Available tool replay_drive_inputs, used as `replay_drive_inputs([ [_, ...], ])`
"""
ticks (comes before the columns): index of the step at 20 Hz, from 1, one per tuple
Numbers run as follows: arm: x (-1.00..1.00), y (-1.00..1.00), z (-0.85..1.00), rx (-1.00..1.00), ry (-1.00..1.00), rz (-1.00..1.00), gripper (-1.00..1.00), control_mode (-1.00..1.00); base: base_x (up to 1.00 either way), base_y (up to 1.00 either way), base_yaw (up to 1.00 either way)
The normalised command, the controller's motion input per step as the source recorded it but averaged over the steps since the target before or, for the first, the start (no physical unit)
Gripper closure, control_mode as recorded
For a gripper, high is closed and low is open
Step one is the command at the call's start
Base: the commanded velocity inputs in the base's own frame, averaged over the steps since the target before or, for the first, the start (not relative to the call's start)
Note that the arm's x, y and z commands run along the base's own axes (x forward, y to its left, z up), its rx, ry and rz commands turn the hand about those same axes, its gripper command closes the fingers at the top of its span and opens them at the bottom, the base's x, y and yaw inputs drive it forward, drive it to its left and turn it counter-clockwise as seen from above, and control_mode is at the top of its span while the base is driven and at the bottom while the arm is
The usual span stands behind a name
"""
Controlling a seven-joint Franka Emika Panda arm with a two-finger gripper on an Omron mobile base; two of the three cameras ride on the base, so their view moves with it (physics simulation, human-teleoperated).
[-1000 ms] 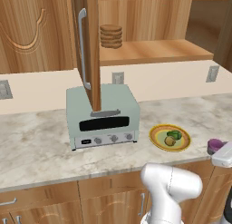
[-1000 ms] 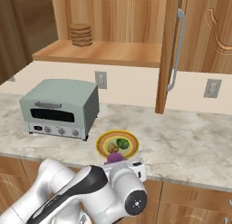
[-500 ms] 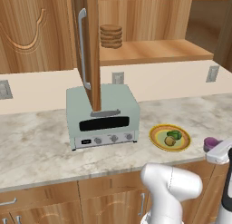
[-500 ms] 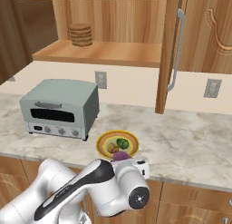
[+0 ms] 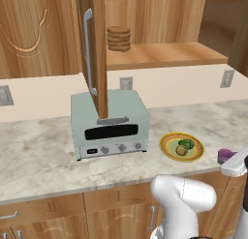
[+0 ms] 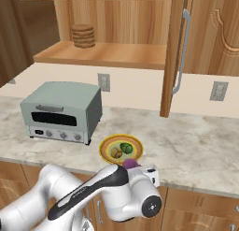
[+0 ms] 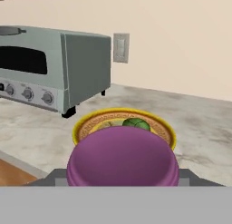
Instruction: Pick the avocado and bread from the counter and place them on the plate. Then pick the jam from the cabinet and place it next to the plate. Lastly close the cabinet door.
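- nearest in the hand view: jam (image 7: 122, 156), a squat purple jar, low and centred right at the gripper (image 7: 122, 180), dark finger stubs poking out on either side of it; looks clasped between them, though the contact itself is hidden by the jar.
- same jam (image 5: 225, 156) seen from the left base view low over the front edge of the counter (image 5: 43, 156), to the right of the plate and apart from it, a white piece of the arm just beside it.
- from the right base view, jam (image 6: 131, 164) peeking above the white wrist, just in front of the plate.
- next back: plate (image 7: 93, 122), yellow with orange rim, flat on the marbled counter.
- on the plate: avocado (image 6: 126, 147) and bread (image 6: 116, 153), side by side, touching or nearly so.
- further left on the counter: pale green toaster oven (image 5: 109, 123), just a small gap from the plate.
- behind: beige wall with outlets (image 6: 103, 82).
- highest and farthest: cabinet (image 5: 164, 54) with its wooden shelf, stack of flat brown discs (image 5: 118, 38) on it.
- cabinet door (image 5: 94, 49) swung open, edge-on, silver bar handle facing left.
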Motion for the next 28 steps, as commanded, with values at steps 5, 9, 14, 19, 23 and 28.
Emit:
replay_drive_inputs([
  [5, 0.34, -0.03, -0.22, 0.0, 0.0, 0.02, 1.0, -1.0, 0.0, 0.0, 0.0],
  [9, 0.26, -0.19, -0.3, 0.0, 0.0, 0.03, 1.0, -1.0, 0.0, 0.0, 0.0],
  [14, 0.26, -0.12, -0.23, 0.0, 0.0, 0.03, 1.0, -1.0, 0.0, 0.0, 0.0],
  [19, 0.24, -0.15, -0.22, 0.0, 0.0, 0.02, 1.0, -1.0, 0.0, 0.0, 0.0],
  [23, 0.15, -0.06, -0.16, 0.0, 0.0, 0.02, 1.0, -1.0, 0.0, 0.0, 0.0],
  [28, 0.25, 0.0, -0.07, 0.0, 0.0, 0.0, 1.0, -1.0, 0.0, 0.0, 0.0],
])
